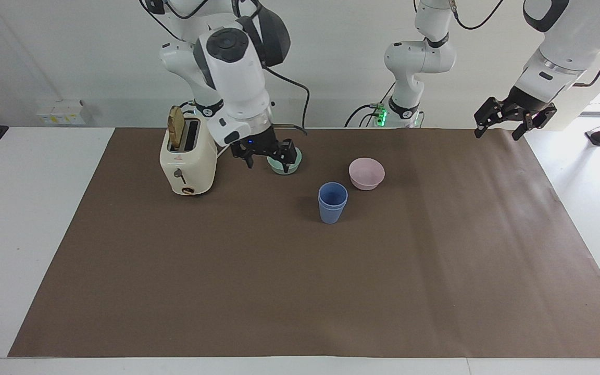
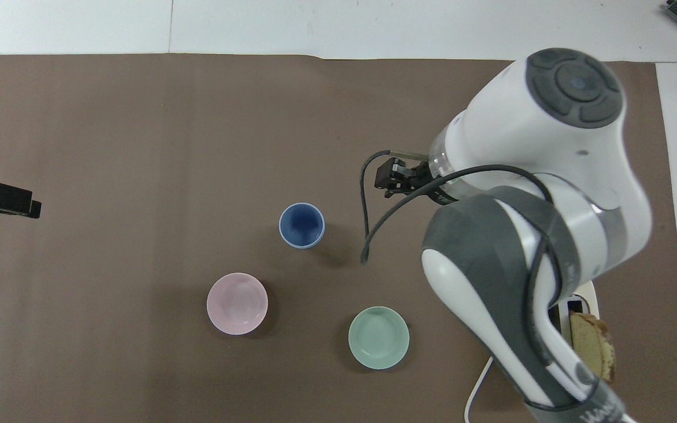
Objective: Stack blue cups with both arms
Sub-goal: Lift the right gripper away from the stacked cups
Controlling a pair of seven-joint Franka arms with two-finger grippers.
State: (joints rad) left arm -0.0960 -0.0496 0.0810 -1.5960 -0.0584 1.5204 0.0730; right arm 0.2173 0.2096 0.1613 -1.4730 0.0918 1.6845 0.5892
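Two blue cups (image 1: 333, 202) stand nested upright on the brown mat, near mid-table, just beside a pink bowl (image 1: 366, 173). The right gripper (image 1: 267, 154), fingers spread and empty, hangs raised to the side of the cups. The left gripper (image 1: 508, 120) waits, open, over the mat's edge.

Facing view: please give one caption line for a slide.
Blue cups stand nested between the arms; right gripper empty above the mat, left gripper waiting.
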